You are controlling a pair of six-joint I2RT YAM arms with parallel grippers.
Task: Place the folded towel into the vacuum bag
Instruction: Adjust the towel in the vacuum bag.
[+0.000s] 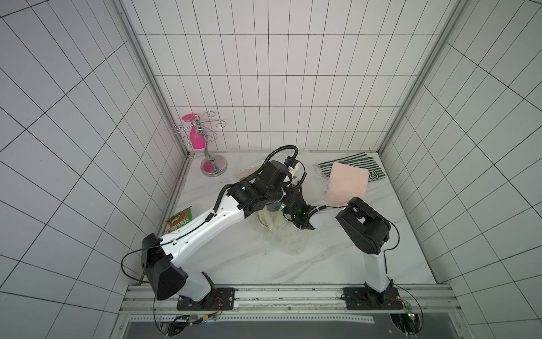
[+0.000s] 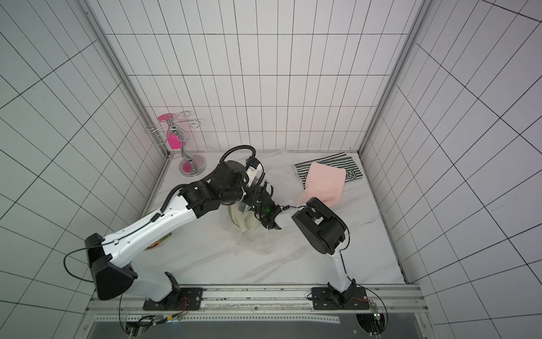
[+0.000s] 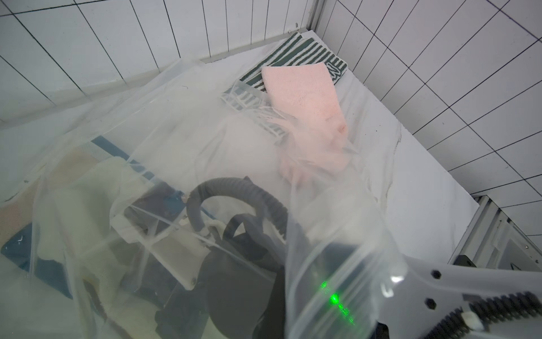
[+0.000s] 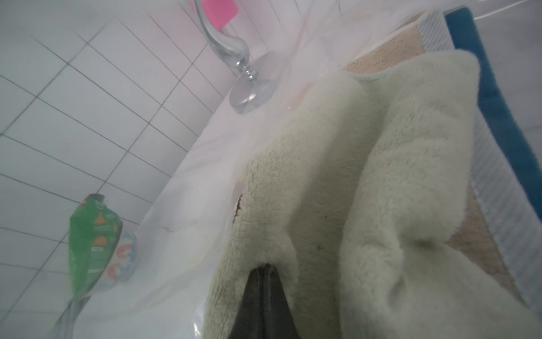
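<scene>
A: Where's the towel?
B: Cream towel (image 4: 337,176) is already inside the vacuum bag (image 3: 181,126). View's hazy through the plastic. It's lying over a tan cloth (image 4: 390,52) and a blue cloth (image 4: 498,88). Right jaws are closed on its fold, probably to shove it deeper.
A: Left side?
B: Left jaws are closed too, hidden under plastic. Bag mouth tents up around that wrist, so I'd say they're pinching the lip to hold it open.
A: Pink one?
B: Pink towel (image 1: 349,183) is outside the bag, on the striped towel (image 1: 360,161) at the counter (image 1: 322,264) corner.
</scene>
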